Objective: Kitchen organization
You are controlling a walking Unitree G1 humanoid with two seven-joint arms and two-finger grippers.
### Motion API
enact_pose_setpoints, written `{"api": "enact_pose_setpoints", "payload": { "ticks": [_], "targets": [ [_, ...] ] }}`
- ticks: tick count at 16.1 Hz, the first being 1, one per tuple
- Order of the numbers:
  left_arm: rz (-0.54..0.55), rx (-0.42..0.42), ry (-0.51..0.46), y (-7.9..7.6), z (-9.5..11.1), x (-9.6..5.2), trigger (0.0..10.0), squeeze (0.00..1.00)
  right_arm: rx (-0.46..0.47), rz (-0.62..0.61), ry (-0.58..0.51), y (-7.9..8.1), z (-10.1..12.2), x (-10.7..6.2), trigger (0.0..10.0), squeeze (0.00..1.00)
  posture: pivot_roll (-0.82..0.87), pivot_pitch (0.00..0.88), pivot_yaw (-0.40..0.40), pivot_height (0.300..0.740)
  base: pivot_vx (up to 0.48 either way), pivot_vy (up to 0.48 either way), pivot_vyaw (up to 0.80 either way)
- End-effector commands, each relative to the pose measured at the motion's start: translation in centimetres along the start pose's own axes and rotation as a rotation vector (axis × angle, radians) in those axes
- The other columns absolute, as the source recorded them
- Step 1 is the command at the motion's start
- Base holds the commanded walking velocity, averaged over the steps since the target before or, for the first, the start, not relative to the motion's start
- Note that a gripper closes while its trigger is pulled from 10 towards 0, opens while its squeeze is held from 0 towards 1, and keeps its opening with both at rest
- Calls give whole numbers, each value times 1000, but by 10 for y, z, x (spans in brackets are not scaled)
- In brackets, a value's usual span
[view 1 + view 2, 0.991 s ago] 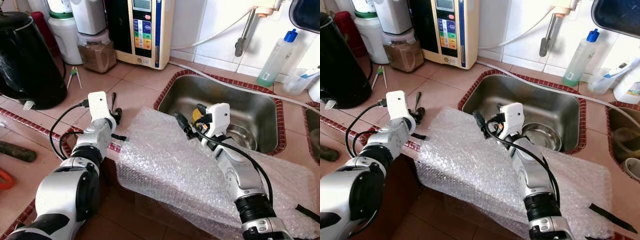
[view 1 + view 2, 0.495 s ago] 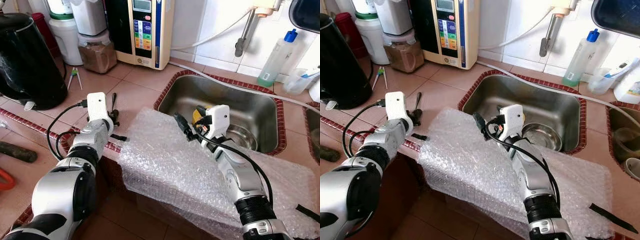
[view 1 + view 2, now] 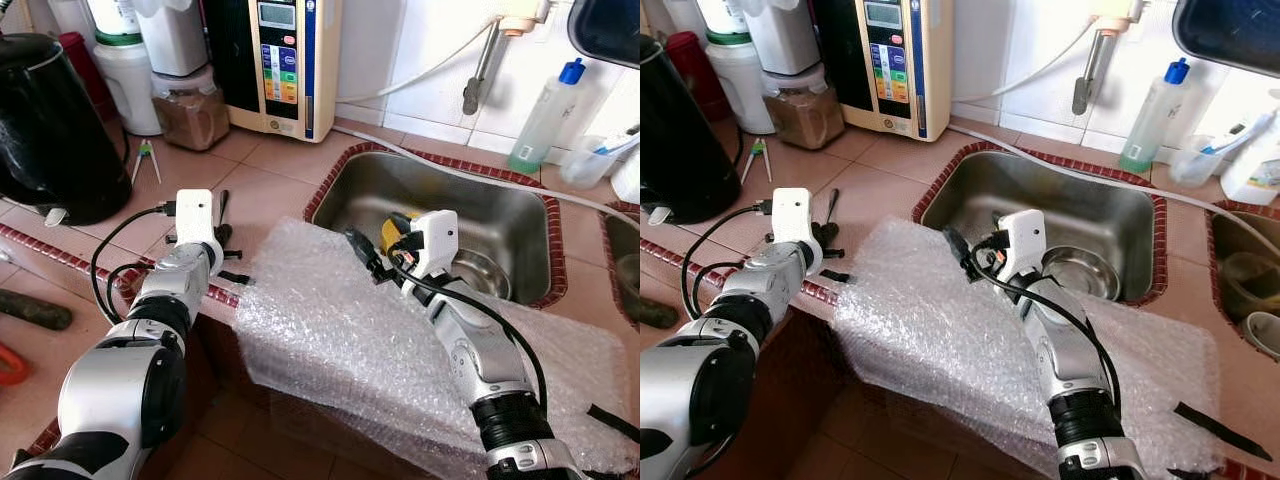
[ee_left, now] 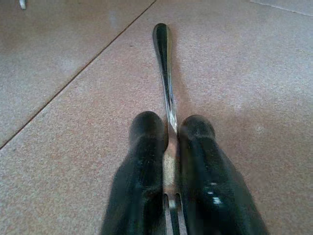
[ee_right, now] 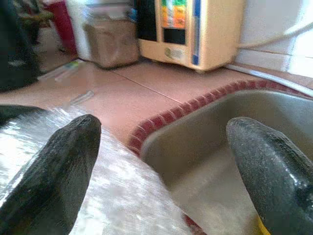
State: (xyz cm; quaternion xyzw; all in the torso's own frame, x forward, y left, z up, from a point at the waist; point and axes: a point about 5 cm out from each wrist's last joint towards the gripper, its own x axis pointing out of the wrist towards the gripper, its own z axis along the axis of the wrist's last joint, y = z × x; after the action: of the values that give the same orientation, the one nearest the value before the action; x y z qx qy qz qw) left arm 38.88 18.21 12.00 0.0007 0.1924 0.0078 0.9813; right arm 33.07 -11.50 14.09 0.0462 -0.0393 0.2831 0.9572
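Fork [image 4: 165, 73]: lying flat on the tiled counter, centre-left of the left eye frame, pinched at the neck by the left gripper [image 4: 168, 132]. Right gripper [image 5: 161, 147] spread wide, empty, above bubble wrap [image 3: 340, 330]. Lift straight; thin metal may pivot.

Your sink [image 3: 520, 215] sits right of centre in the surface [image 3: 280, 165], bowl [image 3: 1080, 272] inside it. Bubble wrap [image 3: 330, 320] drapes over the surface's front edge, before the sink. Fork [image 4: 165, 88] lies left of the wrap. Kettle [image 3: 50, 125] far left; water unit [image 3: 280, 60] and jars [image 3: 190, 105] behind; bottle [image 3: 545, 115] behind the sink.
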Motion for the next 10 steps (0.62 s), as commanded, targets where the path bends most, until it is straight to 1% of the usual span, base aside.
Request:
{"api": "enact_pose_setpoints", "payload": {
  "ticks": [1,2,3,4,7,10],
  "targets": [
    [-2,10,100,3,-27,-2,0,0,4,67,-19,5,7,0,10000,0,-80,3,33,740,0,0,0],
    [-3,9,100,3,-27,-2,0,0,9,80,-19,7,7,0,10000,0,-80,3,33,740,0,0,0],
    [-9,1,100,3,-29,-2,0,0,13,133,-13,11,8,-2,10000,0,-81,1,31,740,0,0,0],
    [-27,12,106,3,-32,-3,0,0,13,176,-1,15,7,-3,10000,0,-80,0,29,740,0,0,0],
    [-33,13,108,4,-34,-3,0,0,15,218,17,19,6,-4,10000,0,-77,0,27,740,0,0,0],
    [18,28,76,12,-37,-5,0,0,14,240,35,21,4,-5,10000,0,-78,0,26,740,0,0,0]
  ]
}}
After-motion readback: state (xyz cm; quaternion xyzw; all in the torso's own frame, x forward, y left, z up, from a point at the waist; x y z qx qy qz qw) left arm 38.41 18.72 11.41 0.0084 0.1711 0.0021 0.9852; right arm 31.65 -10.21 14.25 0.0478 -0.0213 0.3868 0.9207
